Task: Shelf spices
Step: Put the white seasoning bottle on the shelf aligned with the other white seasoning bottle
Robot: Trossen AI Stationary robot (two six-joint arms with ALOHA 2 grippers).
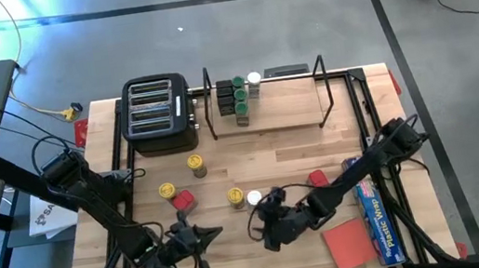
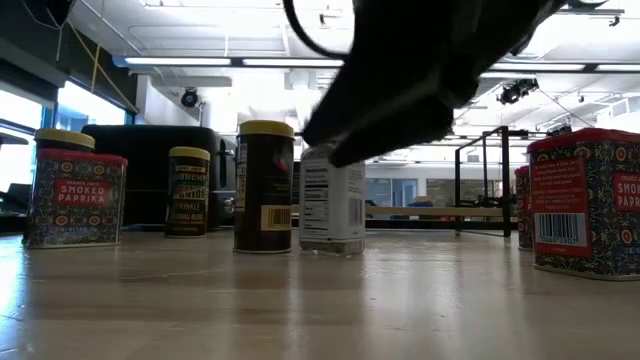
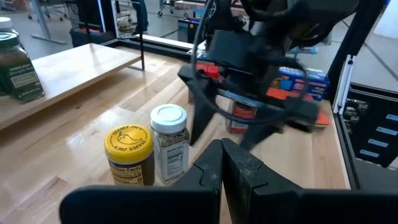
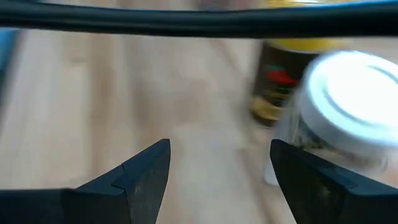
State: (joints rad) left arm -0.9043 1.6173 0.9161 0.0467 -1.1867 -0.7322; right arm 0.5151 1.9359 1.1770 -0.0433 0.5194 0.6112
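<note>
The tabletop (image 1: 280, 152) is a light wood slab, and places below read off the high view as a clock face with its centre at the dial's middle. The shelf (image 1: 279, 117), a low rack of thin black rods on a pale board, stands at about 12 o'clock; a cluster of dark and green-lidded spice jars (image 1: 236, 97) with one white-lidded jar sits at its 9 o'clock end, and the rest of the board is bare. The black toaster (image 1: 159, 115) stands beside the shelf at about 10 o'clock. A long blue plastic-wrap box (image 1: 375, 218) lies at 4 o'clock with a flat red pad (image 1: 349, 243) just beside it.

Loose spices lie across the middle: two yellow-lidded jars (image 1: 197, 165) and a red square tin (image 1: 182, 200) toward 8 o'clock, another red tin (image 1: 318, 179) toward 4 o'clock, and a yellow-lidded jar (image 1: 236, 196) touching or just beside a white-lidded jar (image 1: 254, 199) near 6 o'clock.

The right end effector (image 1: 267, 216) hovers near that white-lidded jar with its jaws spread wide and nothing between them. The left end effector (image 1: 200, 240) waits at 7 o'clock, fingers pressed together on nothing.
</note>
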